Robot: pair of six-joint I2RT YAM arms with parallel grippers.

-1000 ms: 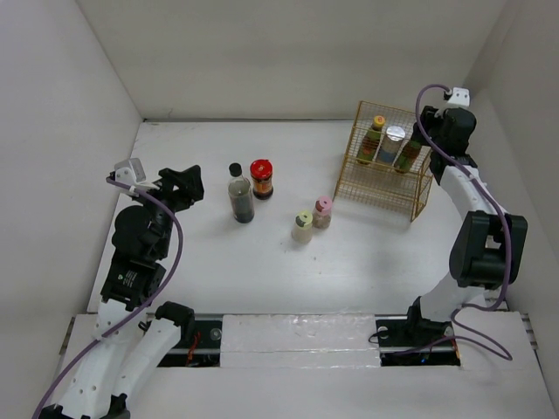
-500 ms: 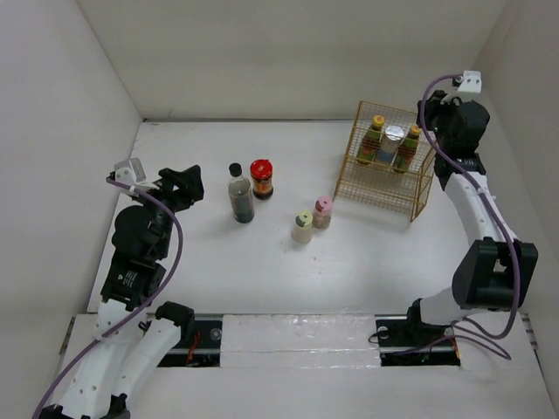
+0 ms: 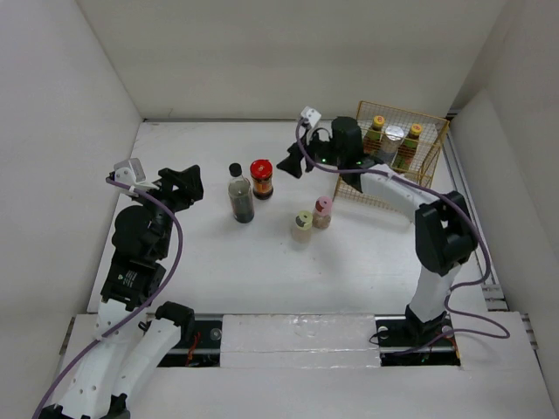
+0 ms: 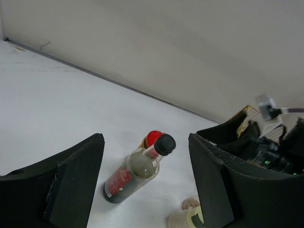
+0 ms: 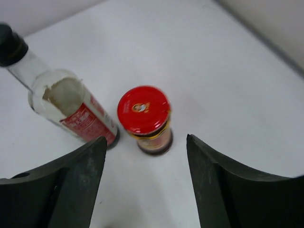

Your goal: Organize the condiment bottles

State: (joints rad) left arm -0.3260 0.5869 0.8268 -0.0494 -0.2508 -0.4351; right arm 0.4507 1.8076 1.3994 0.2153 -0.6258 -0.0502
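A red-lidded jar [image 3: 261, 177] and a tall dark black-capped bottle [image 3: 240, 199] stand side by side at table centre. A pink-capped shaker [image 3: 322, 212] and a yellow-capped shaker [image 3: 302, 226] stand to their right. Two green-labelled yellow-capped bottles [image 3: 375, 138] [image 3: 410, 145] and a silver-lidded jar [image 3: 394, 142] stand in the gold wire basket [image 3: 377, 187]. My right gripper [image 3: 289, 164] is open and empty, just right of the red-lidded jar [image 5: 145, 118], which sits ahead of its fingers beside the dark bottle [image 5: 71, 109]. My left gripper [image 3: 187, 182] is open and empty, left of the dark bottle [image 4: 135, 171].
White walls enclose the table on the left, back and right. The right arm reaches across in front of the basket. In the left wrist view the right gripper [image 4: 251, 137] shows beyond the red lid [image 4: 153, 137], and the yellow-capped shaker [image 4: 190, 219] sits at the bottom edge.
My right arm has swung from behind the basket at the far right across to the left, ending beside the red-lidded jar. The left arm and the bottles have not moved.
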